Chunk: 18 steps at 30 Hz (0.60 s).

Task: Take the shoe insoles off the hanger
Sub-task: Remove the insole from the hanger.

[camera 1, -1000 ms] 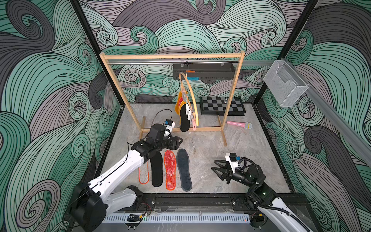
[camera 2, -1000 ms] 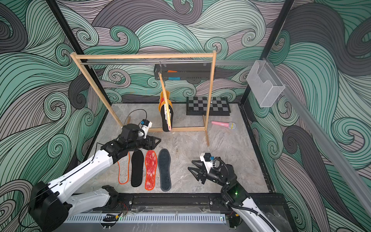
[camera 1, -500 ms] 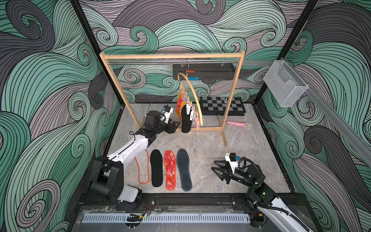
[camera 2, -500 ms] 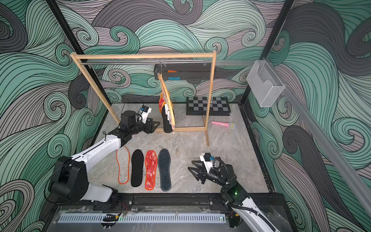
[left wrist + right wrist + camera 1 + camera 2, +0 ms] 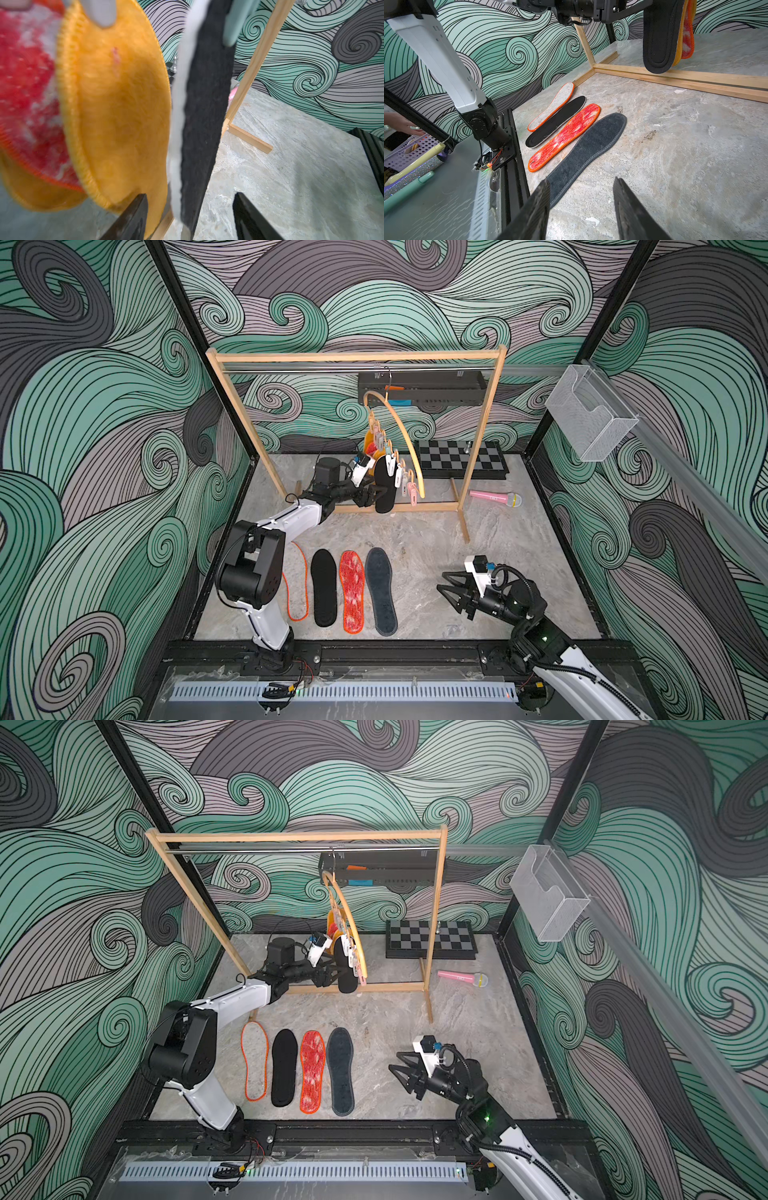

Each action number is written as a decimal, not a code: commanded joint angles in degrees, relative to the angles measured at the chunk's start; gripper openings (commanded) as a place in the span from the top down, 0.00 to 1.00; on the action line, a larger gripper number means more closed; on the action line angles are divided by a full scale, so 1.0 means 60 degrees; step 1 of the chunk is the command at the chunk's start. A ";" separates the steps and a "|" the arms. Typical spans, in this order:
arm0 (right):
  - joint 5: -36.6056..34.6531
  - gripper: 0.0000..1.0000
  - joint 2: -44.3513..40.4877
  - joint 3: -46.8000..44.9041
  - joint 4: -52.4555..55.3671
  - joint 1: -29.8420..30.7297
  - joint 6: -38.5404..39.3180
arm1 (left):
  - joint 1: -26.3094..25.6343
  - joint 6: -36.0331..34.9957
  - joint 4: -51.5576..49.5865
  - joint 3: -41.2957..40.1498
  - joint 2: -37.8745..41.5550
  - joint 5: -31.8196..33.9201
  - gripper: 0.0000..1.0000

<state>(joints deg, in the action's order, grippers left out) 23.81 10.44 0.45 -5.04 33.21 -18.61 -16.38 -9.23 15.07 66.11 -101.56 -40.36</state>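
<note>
The hanger hangs by its hook from the rack's rail, with a black insole, a mustard one and a red-white one pegged to it. My left gripper is open around the black insole's lower end, which hangs between the fingers without being pinched. Lying in a row on the floor are a pale orange-edged insole, a black one, a red-white one and a dark grey one. My right gripper hovers open and empty at front right.
The big wooden rack frame stands across the back, its foot bar just below the hanging insoles. Behind it lies a chessboard, and to the right of its right foot a pink microphone. A wire basket is fixed on the right wall.
My left arm has reached from above the floor row back to the hanger, and its open jaws now straddle the black hanging insole. The right arm has not moved.
</note>
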 commanded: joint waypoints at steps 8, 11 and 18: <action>-0.0217 0.49 -0.0011 -0.0178 -0.0377 0.0103 -0.0084 | 0.0184 -0.0329 0.0615 0.1344 -0.1455 -0.2471 0.42; -0.0248 0.49 -0.0002 -0.0199 -0.0407 0.0095 -0.0091 | 0.0181 -0.0233 0.0687 0.1527 -0.1646 -0.2592 0.54; -0.0314 0.49 0.0042 -0.0207 -0.0431 0.0111 -0.0077 | 0.0181 -0.0158 0.0486 0.1654 -0.1695 -0.2936 0.95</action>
<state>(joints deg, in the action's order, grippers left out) 22.63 10.50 0.45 -5.93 33.47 -18.63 -15.73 -9.96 17.91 74.15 -111.61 -54.96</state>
